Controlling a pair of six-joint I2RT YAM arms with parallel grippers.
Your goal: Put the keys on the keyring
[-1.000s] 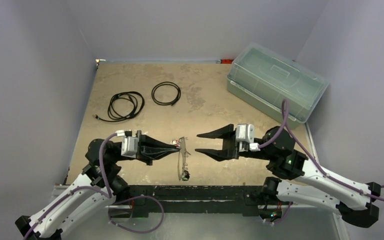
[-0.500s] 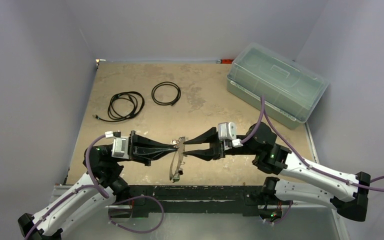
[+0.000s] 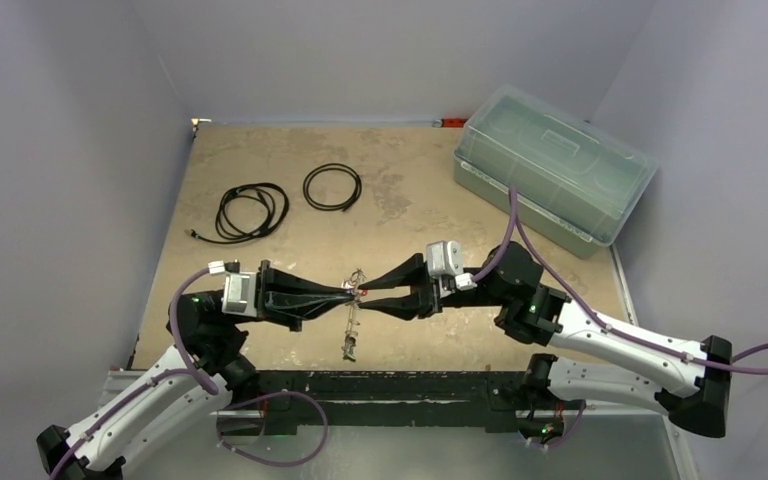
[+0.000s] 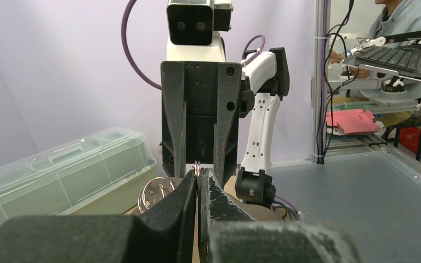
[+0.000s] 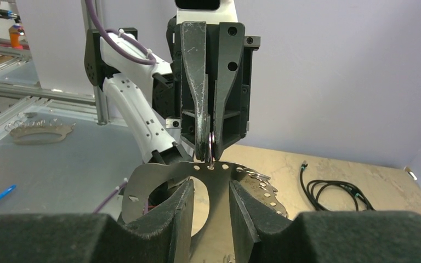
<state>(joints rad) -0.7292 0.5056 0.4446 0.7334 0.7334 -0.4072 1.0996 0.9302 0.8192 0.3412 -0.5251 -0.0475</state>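
Left pincer (image 3: 349,291) is clamped on the keyring (image 5: 159,172), which hangs below its tips. Right pincer (image 3: 364,293) stands open in front of it, perhaps touching. Looks like a regrasp; next it needs a gentle, square pinch.

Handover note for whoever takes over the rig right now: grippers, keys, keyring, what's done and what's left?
Left gripper: shut, pinching the top of the keyring, which hangs from it.
Right gripper: open, jaws in front of the keyring just below that pinch, not gripping.
Keys: too small to pick out; a dark bit dangles at the keyring's lower end.
Done: keyring held up between the two arms.
Left: cannot tell how many keys are on. The right gripper probably closes on the keyring next.
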